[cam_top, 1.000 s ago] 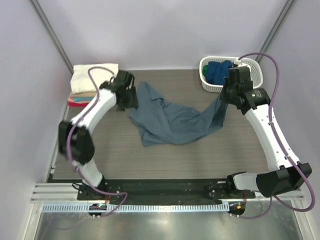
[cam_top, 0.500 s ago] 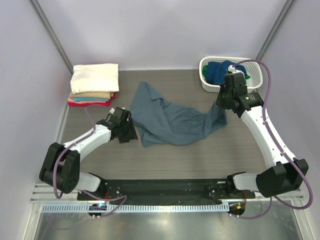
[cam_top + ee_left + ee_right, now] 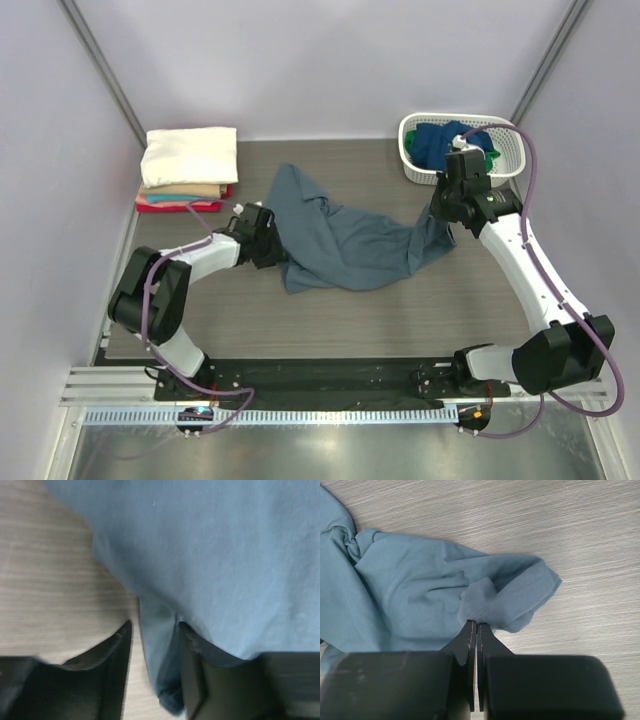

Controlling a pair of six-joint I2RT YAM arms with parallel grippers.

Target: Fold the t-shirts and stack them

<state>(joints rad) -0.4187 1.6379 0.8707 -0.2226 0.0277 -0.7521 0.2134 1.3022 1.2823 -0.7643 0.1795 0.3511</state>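
The slate grey-blue t-shirt (image 3: 340, 240) lies crumpled across the middle of the table. My left gripper (image 3: 270, 247) sits low at the shirt's left edge. In the left wrist view it (image 3: 155, 672) is open, and a fold of the shirt's edge (image 3: 162, 645) lies between its fingers, against the right one. My right gripper (image 3: 440, 213) is shut on the shirt's right hem and holds it well above the table. The right wrist view shows its closed tips (image 3: 477, 626) pinching the stitched hem (image 3: 485, 607).
A stack of folded shirts (image 3: 188, 155), cream on top with tan, red and teal below, sits at the back left. The white lattice basket (image 3: 510, 150) at the back right holds a dark blue shirt (image 3: 438, 140) and a green one.
My left arm left the shirt's upper left corner, swung toward the near side, and now sits at the shirt's lower left edge. My right gripper, still holding the hem, shifted slightly left.
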